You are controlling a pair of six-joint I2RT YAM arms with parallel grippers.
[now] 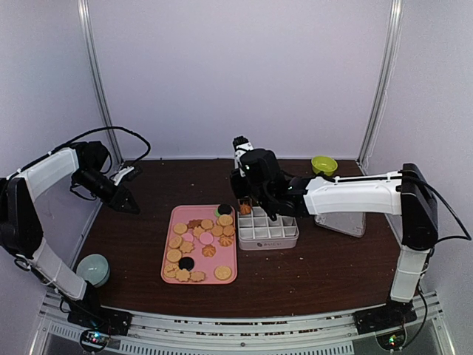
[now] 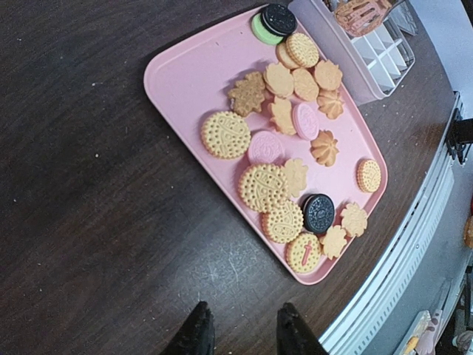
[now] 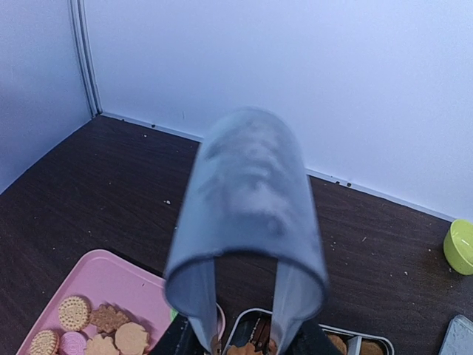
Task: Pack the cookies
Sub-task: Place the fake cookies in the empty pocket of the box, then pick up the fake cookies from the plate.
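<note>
Cookies on pink tray; few in box (gridded)

Hardly anything could be read. One round golden cookie at the near end of the pink tray bore a pink mark that looked like a numeral 1. The compartment box carried small dark print on its near wall, too tiny to make out. Embossing on the dark cookies was illegible.
</note>
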